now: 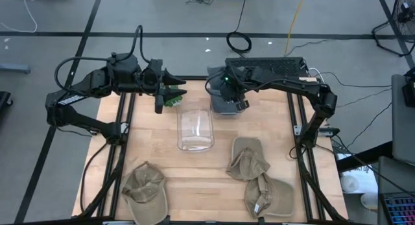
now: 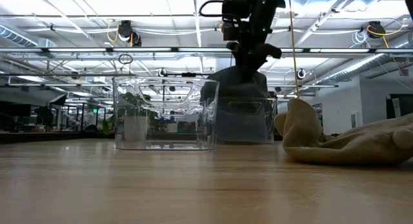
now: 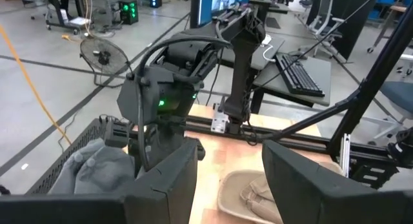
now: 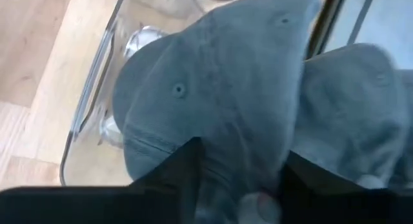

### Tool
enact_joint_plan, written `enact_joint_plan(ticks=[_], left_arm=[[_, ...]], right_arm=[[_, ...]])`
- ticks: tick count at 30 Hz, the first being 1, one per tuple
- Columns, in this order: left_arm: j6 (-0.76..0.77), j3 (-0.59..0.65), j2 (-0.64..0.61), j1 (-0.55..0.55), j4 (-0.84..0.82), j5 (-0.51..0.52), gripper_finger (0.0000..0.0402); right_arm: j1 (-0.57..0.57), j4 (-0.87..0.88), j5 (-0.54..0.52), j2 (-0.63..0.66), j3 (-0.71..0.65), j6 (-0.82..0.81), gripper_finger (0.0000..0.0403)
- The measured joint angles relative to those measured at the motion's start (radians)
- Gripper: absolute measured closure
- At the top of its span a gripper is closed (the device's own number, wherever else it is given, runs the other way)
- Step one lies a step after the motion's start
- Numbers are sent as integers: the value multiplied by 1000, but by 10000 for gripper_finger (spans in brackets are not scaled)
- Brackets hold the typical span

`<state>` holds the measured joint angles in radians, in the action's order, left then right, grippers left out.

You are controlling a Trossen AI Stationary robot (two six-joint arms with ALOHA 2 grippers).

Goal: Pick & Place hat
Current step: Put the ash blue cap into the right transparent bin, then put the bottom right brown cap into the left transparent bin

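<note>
A: Looking for the right claw (image 1: 228,98). Seeing it anywhere?

B: Spotting it at the far edge of the bench (image 1: 155,147), pressing down on top of a gray hat (image 4: 219,75).

A: Squeezing the hat or letting go?

B: Letting go. Seeing gray cloth bunching up right under it.

A: And the hat itself, sitting where?

B: Sitting in a bin (image 3: 58,166) at the back of the bench, just behind a clear box (image 1: 196,129). Leaning against a second gray hat (image 4: 361,95) in the same bin.

A: Finding anything in the clear box?

B: Seeing only see-through walls from above. Standing in the middle of the bench, apart from the claws.

A: Checking the left claw (image 3: 227,153) now.

B: Hanging up high at the back left of the bench, near a small green plant (image 1: 172,96). Standing partly open and holding nothing. Pointing across at the right arm.

A: Counting more hats?

B: Counting three tan ones lying flat at the near side. Finding one tan hat (image 1: 146,189) at the left. Finding another tan hat (image 1: 248,159) at the right, just past the clear box. Finding a third tan hat (image 1: 269,196) touching that one, closer to the near edge.
</note>
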<state>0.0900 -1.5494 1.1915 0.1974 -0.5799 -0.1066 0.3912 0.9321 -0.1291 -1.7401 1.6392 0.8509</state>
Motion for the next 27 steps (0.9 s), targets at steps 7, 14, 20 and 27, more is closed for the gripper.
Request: enact_joint_plan(ticks=[7,14,20,27], left_arm=[[18,0,0,0,-18,0,219],[25,0,0,0,-17,0,220],[25,0,0,0,-18,2,220],[49,0,0,0,-18,2,220]], right_arm=[[0,-36,-5,43,-4,-13,204],[-14,-123,-88,113,-4,-15,182],[-45,-104,-110,189,-3,-161,193],[-164,-3,-88,281,-3,-325,211]])
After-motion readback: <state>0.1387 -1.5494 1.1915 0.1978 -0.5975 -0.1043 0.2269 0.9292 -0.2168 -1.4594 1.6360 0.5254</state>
